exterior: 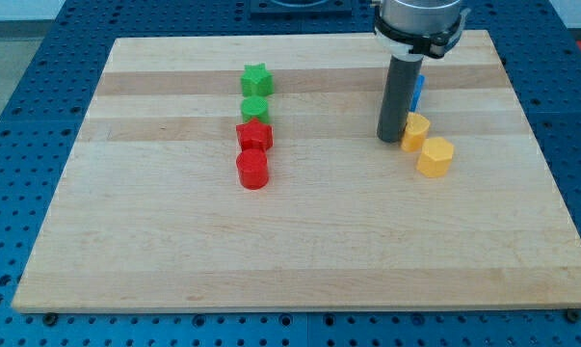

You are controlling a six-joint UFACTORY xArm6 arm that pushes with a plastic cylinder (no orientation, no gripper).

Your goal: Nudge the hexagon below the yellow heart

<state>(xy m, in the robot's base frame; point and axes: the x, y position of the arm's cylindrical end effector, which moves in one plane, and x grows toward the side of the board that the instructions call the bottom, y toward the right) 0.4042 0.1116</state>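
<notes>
The yellow hexagon (pixel 435 156) lies at the view's right of the board. The yellow heart (pixel 416 128) sits just up and left of it, touching or nearly touching it. My tip (pixel 392 138) rests on the board right beside the heart's left side, up and left of the hexagon. A blue block (pixel 418 92) shows partly behind the rod, above the heart; its shape is hidden.
A column of blocks stands left of centre: a green star (pixel 257 79), a green round block (pixel 255 108), a red star (pixel 254 135) and a red cylinder (pixel 253 170). The wooden board (pixel 290 251) ends in blue perforated table on all sides.
</notes>
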